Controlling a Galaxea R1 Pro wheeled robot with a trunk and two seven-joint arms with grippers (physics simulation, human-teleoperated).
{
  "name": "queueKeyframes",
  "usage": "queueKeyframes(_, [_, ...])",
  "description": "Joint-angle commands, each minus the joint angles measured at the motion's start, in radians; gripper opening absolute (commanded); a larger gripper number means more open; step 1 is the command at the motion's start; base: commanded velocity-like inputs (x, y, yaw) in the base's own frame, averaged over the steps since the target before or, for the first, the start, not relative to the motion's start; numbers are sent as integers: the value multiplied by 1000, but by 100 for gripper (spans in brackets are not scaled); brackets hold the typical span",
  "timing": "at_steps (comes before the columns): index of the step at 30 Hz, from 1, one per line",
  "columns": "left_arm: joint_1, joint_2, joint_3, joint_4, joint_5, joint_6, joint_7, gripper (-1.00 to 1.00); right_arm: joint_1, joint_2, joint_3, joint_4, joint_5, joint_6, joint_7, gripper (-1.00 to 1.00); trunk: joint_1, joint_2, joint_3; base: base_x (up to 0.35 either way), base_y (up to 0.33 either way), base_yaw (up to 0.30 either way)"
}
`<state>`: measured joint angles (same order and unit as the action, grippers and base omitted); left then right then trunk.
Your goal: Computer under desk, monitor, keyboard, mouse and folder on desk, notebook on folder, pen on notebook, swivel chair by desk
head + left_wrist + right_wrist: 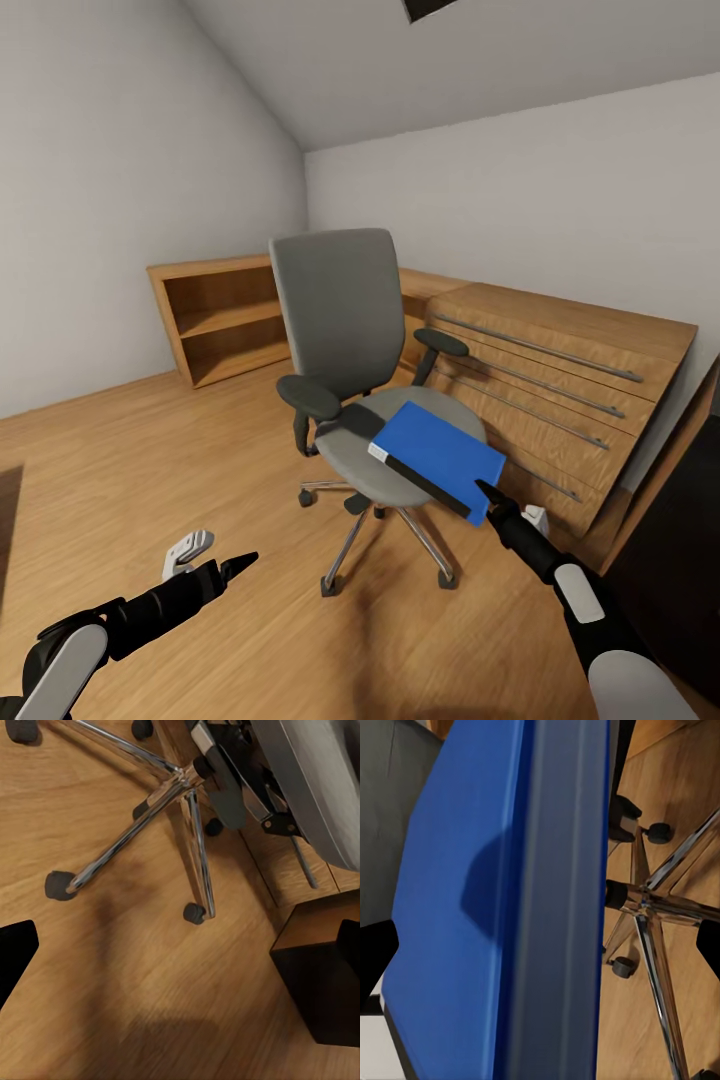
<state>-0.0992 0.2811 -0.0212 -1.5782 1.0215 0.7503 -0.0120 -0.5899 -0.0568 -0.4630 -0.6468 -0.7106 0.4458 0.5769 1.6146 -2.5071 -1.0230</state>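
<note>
A: Where is the folder (445, 455)?
B: On the chair (345, 300) seat, blue, lying flat with a black spine along its near edge and a small white label at one corner. It covers the seat's 3 o'clock half and hangs a little past the rim at 4 o'clock. In the right wrist view the folder (472, 915) runs the length of the frame, with the chrome base (649, 907) and castors showing past its edge.

A: And the right gripper (492, 497)?
B: Its dark tip is right at the folder's near corner, at about 4 o'clock from the seat centre. The right wrist view shows dark finger edges at both sides of the frame with the folder's edge between them, so the jaws stand spread; I can't tell whether they touch it.

A: The left gripper (238, 563)?
B: Low, at 7 o'clock from the chair, over bare wood floor (150, 460), well apart from the chair. From these views I can tell that it is open and empty. Its wrist view looks down on the chrome legs (139, 825), several castors, and a dark box (322, 982) with a wood side.

A: What's behind the chair?
B: A low wood cabinet (560, 370) with long handles at 2 o'clock, and an open shelf (215, 320) at 10 o'clock, both against the walls.
</note>
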Motion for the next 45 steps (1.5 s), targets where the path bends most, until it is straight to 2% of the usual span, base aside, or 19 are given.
queueKeyframes(1, [-1,0,0,0,0,3,-1,100,-1,1,-3,0,-6,8,1,100,0,0,-1,0,0,0])
queueKeyframes(23, [-1,0,0,0,0,3,-2,100,-1,6,1,1,-1,10,3,100,0,0,-1,0,0,0])
queueKeyframes(29, [-1,0,0,0,0,2,-1,100,-1,6,33,1,-1,11,3,100,0,0,-1,0,0,0])
queueKeyframes(45, [-1,0,0,1,0,3,-2,100,-1,5,41,1,-2,11,4,100,0,0,-1,0,0,0])
